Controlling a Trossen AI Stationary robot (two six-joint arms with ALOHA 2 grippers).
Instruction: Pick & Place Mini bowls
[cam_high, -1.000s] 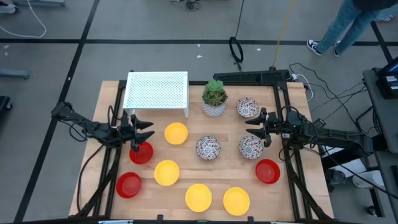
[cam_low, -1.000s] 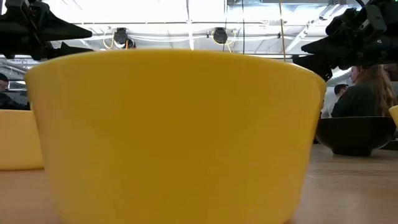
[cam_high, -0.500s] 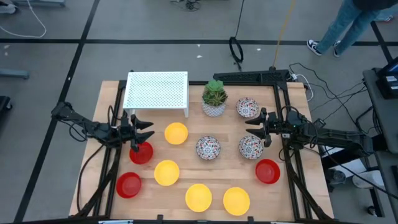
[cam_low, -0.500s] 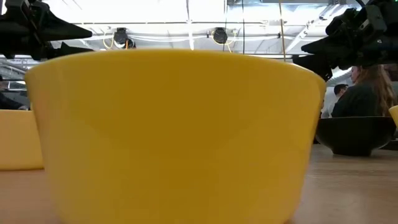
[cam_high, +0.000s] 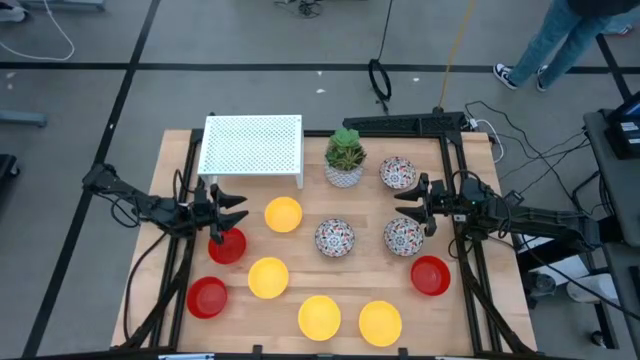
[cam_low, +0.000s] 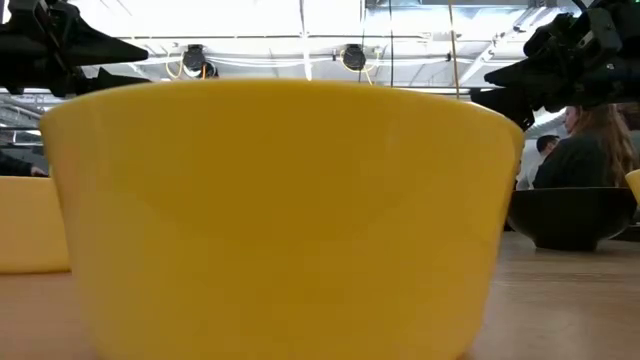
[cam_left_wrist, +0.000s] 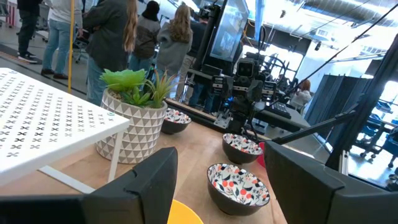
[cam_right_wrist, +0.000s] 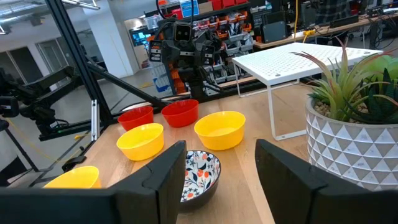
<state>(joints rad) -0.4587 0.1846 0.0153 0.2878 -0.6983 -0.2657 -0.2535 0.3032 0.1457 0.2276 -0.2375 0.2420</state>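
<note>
my left claw (cam_high: 232, 212) hovers released above a red bowl (cam_high: 227, 246) at the surface's (cam_high: 300, 280) left side, and my right claw (cam_high: 412, 208) hovers released beside a floral bowl (cam_high: 404, 236) on the right. yellow bowls (cam_high: 268, 278) sit along the front, another floral bowl (cam_high: 334, 238) in the middle, near a plant (cam_high: 345, 158) and white rack (cam_high: 251, 145).

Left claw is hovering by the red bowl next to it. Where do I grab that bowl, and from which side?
Take the red bowl by its rim, coming straight down with the open left claw: one finger inside, one outside. It sits upright with its mouth up, and the edge nearest the claw is free of the neighbouring yellow bowl.
</note>
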